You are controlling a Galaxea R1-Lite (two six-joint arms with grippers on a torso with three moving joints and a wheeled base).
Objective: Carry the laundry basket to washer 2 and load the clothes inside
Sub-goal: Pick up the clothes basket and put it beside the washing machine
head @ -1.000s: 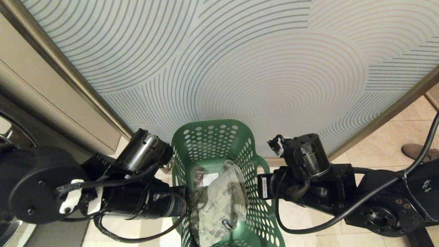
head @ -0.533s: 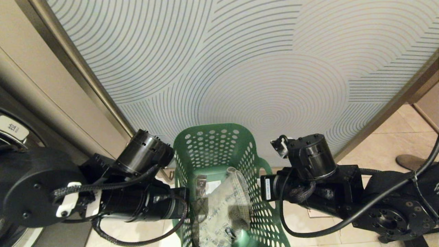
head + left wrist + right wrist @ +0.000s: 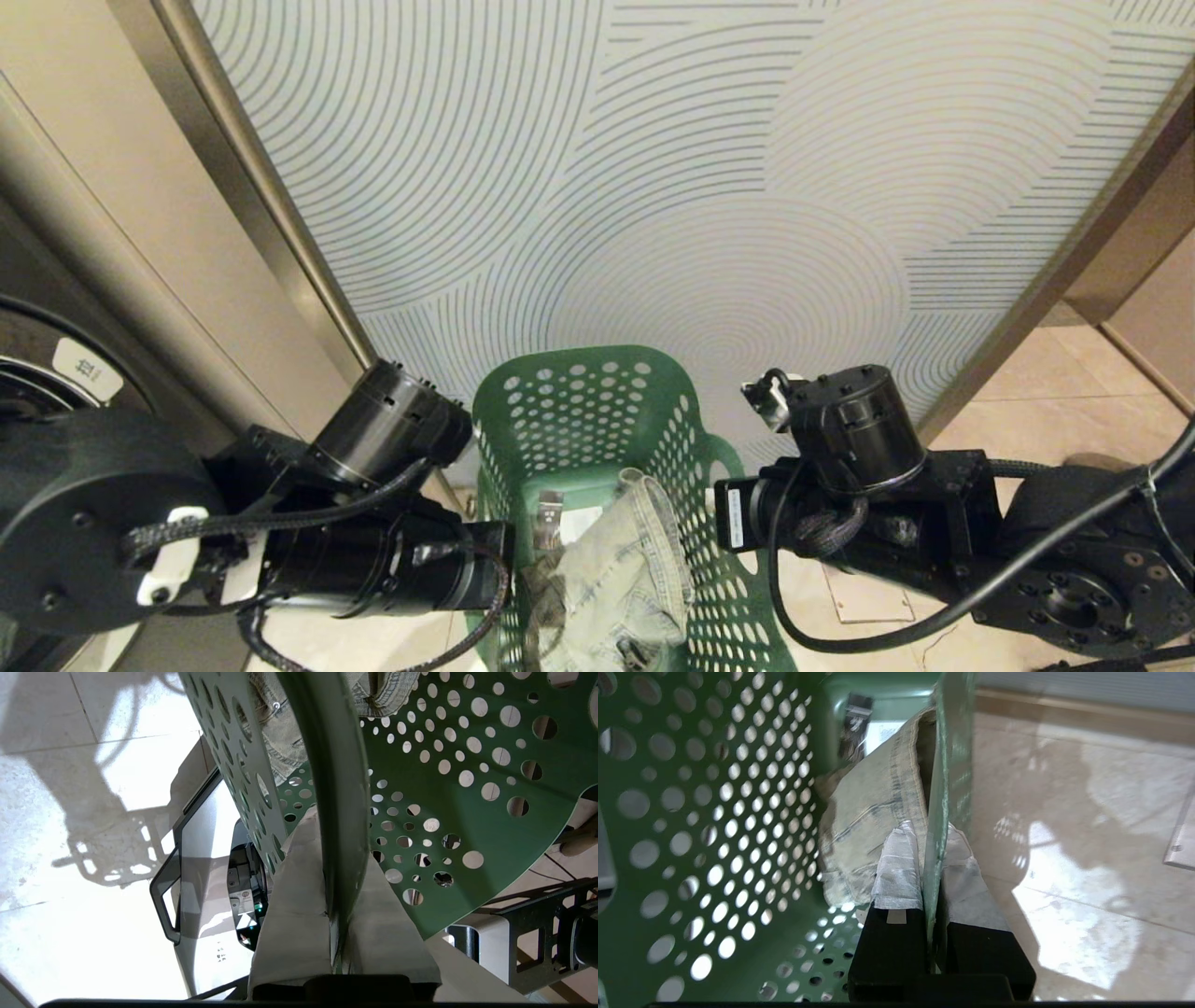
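Observation:
A green perforated laundry basket [image 3: 579, 420] hangs between my two arms, off the tiled floor. Pale denim clothes [image 3: 621, 579] lie inside it. My left gripper [image 3: 341, 840] is shut on the basket's left rim [image 3: 336, 765], one taped finger on each side of the edge. My right gripper [image 3: 931, 833] is shut on the right rim [image 3: 948, 765] in the same way, with the denim [image 3: 873, 807] just inside its inner finger. A washer's dark round door [image 3: 37, 373] with a small label shows at the far left; its number cannot be read.
A pale wall panel [image 3: 653, 187] with curved lines fills the view ahead, edged by a metal strip [image 3: 261, 215]. Beige floor tiles [image 3: 1055, 401] open to the right. My own base [image 3: 201, 858] sits below the basket.
The whole picture has shifted as the camera moved: more of the washer front shows at the left, and the basket sits lower in view. Both grippers keep their hold on the rims.

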